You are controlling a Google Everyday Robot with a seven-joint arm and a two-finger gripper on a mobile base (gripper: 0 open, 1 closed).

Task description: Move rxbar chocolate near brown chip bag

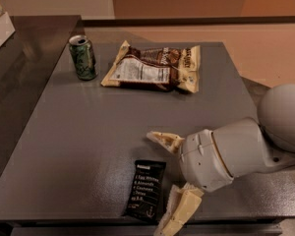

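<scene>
The rxbar chocolate [146,189], a small flat black bar with white text, lies near the front edge of the grey table [88,132]. The brown chip bag [155,68], dark brown with cream ends and a white label, lies flat at the table's far middle. My gripper [163,180] is low over the table just right of the bar, its two cream fingers spread open. One finger [163,139] is behind the bar, the other [178,211] in front right of it. It holds nothing.
A green soda can [83,57] stands upright at the far left, left of the bag. A darker counter [19,68] adjoins the table's left side. My grey arm [250,146] reaches in from the right.
</scene>
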